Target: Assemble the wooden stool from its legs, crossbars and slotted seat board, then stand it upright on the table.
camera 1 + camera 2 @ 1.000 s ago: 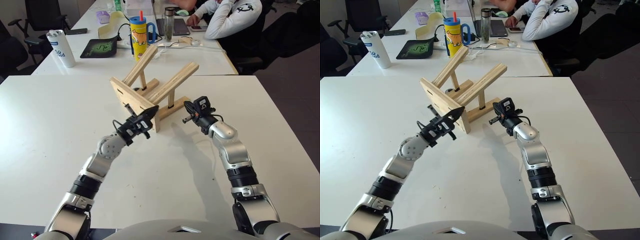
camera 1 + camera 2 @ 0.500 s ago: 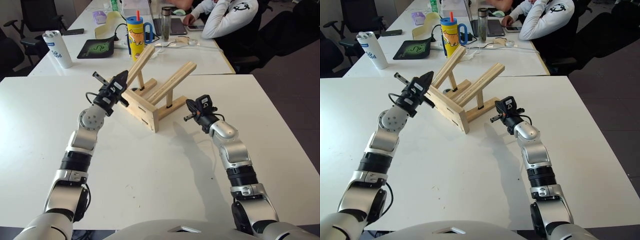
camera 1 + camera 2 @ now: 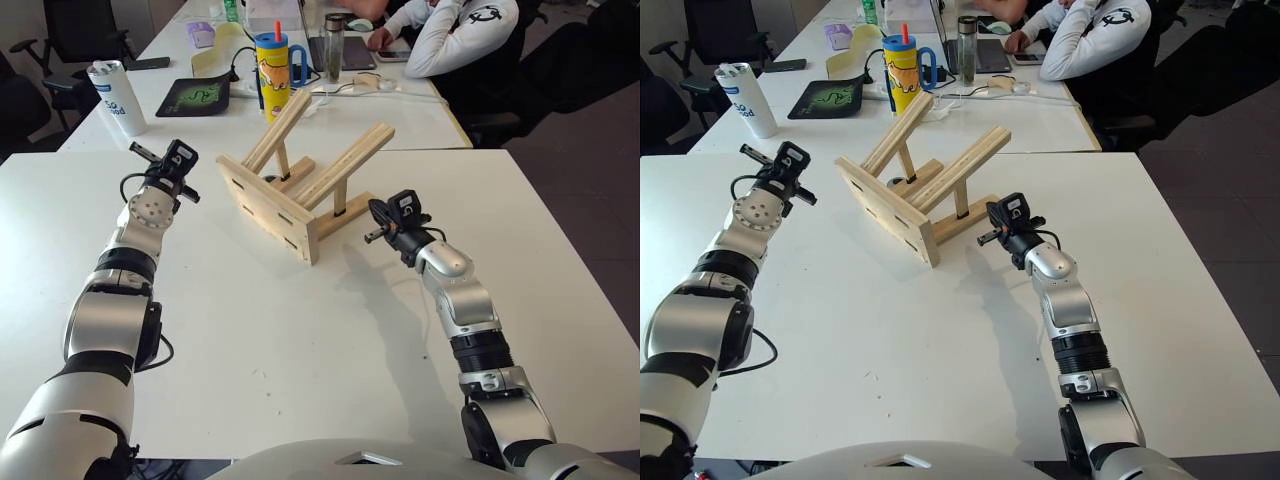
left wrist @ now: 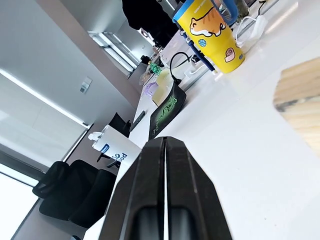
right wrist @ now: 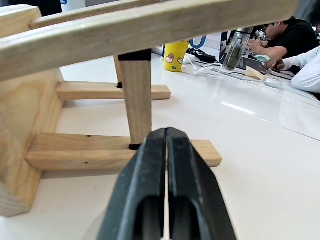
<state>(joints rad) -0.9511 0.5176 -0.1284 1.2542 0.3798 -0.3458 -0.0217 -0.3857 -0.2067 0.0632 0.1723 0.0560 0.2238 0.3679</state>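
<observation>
The wooden stool (image 3: 300, 190) lies tipped on its side mid-table. Its slotted seat board (image 3: 268, 208) stands on edge facing me, and the legs (image 3: 350, 165) and crossbars slant up toward the far right. My left gripper (image 3: 140, 151) hangs well to the left of the seat board, shut and empty, its fingers (image 4: 164, 165) pressed together. A corner of the stool's wood (image 4: 300, 95) shows in the left wrist view. My right gripper (image 3: 374, 222) is shut and empty just right of the lower leg's end (image 5: 125, 155), close to it but apart from it.
On the adjoining far table stand a yellow cup (image 3: 275, 62), a white canister of wipes and a dark mouse pad (image 3: 198, 95), with a person leaning on it at the right. White tabletop (image 3: 300, 340) lies open in front of the stool.
My left arm swung from the seat board's near end forward and leftward, ending well clear of the stool. The stool and my right arm stayed put.
</observation>
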